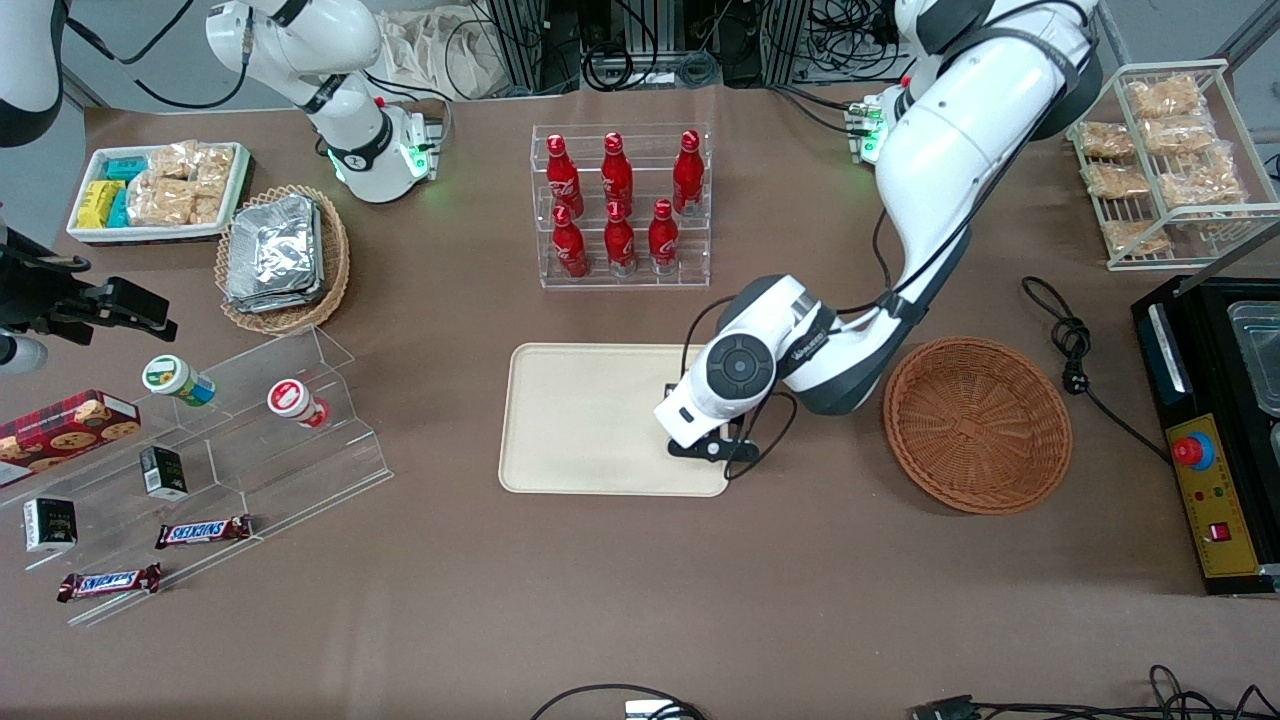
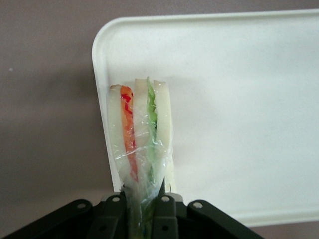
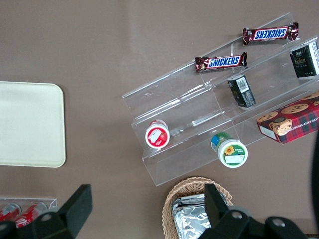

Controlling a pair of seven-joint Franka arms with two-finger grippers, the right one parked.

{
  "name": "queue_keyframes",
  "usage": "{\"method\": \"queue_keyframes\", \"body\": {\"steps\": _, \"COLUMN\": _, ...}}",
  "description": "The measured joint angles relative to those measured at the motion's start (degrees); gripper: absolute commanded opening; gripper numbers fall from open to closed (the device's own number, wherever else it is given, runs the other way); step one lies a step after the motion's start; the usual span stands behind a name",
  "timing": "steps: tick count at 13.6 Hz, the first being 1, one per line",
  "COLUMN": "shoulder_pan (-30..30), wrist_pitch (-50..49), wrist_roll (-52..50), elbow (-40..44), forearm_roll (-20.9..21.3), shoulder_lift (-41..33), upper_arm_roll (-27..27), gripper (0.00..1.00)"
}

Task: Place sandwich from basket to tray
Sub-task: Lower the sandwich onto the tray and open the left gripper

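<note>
My left arm's gripper (image 2: pixel 142 211) is shut on the clear wrap at the narrow end of the sandwich (image 2: pixel 141 130), a wedge of pale bread with an orange-red and a green filling layer. The sandwich hangs just over a rounded corner of the cream tray (image 2: pixel 239 99); whether it touches the tray I cannot tell. In the front view the gripper (image 1: pixel 702 444) sits over the tray (image 1: pixel 585 420) at its edge nearest the basket, and the wrist hides the sandwich. The reddish-brown wicker basket (image 1: pixel 977 425) stands beside the tray, toward the working arm's end, with nothing in it.
A clear rack of red bottles (image 1: pixel 620 205) stands farther from the front camera than the tray. A tan basket of foil packs (image 1: pixel 283 255) and a stepped acrylic shelf (image 1: pixel 240 450) lie toward the parked arm's end. A black appliance (image 1: pixel 1215 430) and cable (image 1: pixel 1075 350) flank the reddish basket.
</note>
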Motion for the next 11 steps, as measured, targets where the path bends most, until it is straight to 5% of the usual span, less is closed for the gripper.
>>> {"method": "queue_keyframes", "body": {"steps": 3, "shoulder_pan": -0.1, "wrist_pitch": 3.6, "wrist_roll": 2.9, "elbow": 0.0, "forearm_roll": 1.5, "shoulder_lift": 1.9, "upper_arm_roll": 0.0, "gripper": 0.02}}
{"method": "queue_keyframes", "body": {"steps": 4, "shoulder_pan": -0.1, "wrist_pitch": 4.4, "wrist_roll": 4.8, "elbow": 0.0, "forearm_roll": 2.8, "shoulder_lift": 2.5, "upper_arm_roll": 0.0, "gripper": 0.18}}
{"method": "queue_keyframes", "body": {"steps": 6, "shoulder_pan": -0.1, "wrist_pitch": 4.6, "wrist_roll": 7.0, "elbow": 0.1, "forearm_roll": 3.9, "shoulder_lift": 2.9, "upper_arm_roll": -0.4, "gripper": 1.0}}
{"method": "queue_keyframes", "body": {"steps": 11, "shoulder_pan": 0.2, "wrist_pitch": 3.7, "wrist_roll": 7.8, "elbow": 1.0, "forearm_roll": 4.1, "shoulder_lift": 2.2, "upper_arm_roll": -0.4, "gripper": 1.0}}
